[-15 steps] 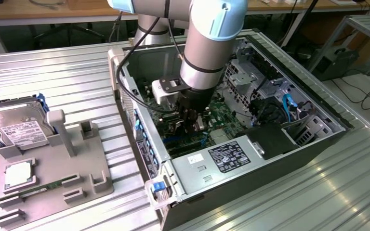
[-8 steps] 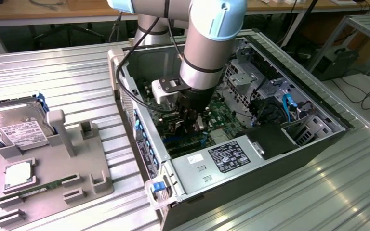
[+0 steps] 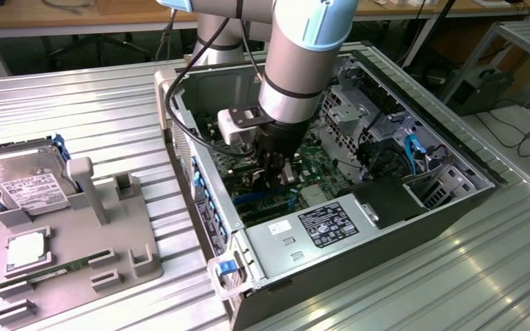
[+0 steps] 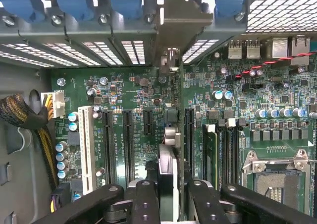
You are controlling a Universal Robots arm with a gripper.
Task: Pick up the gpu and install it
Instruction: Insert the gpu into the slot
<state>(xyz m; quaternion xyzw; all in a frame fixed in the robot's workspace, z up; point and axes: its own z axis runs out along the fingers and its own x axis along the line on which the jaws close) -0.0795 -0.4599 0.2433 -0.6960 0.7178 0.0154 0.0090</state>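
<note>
One arm reaches down into the open computer case [image 3: 403, 207], which lies on its side on a ribbed metal table [image 3: 90, 110] with its motherboard [image 4: 124, 100] exposed. The gripper [image 3: 275, 176] sits low inside the case, over the middle of the board, and in the wrist view its black fingers [image 4: 143, 204] are clenched on the gpu [image 4: 168, 169], which stands on edge between them. The card's silvery bracket [image 4: 173, 30] rises against the case's rear wall, beside the row of blue slot clips [image 4: 74, 1], and the card runs along the board among the long black expansion slots [image 4: 128, 140]; whether it is fully seated in one cannot be told. A white slot [image 4: 86, 147] lies farther out from the card, and the bare processor socket [image 4: 277, 179] sits on the card's other side. Inside the case, nearer its rear end, a grey power supply with a label [image 3: 325, 224] lies close to the gripper. Well apart from the case, toward the exterior view's left, a grey parts holder [image 3: 72, 255] rests on the table, carrying a hard drive [image 3: 25, 183] upright in its slot and a green memory stick [image 3: 49, 274] lying along its edge. Beyond the table stand wooden benches [image 3: 72, 14], dangling cables and a metal frame [image 3: 523, 41].
</note>
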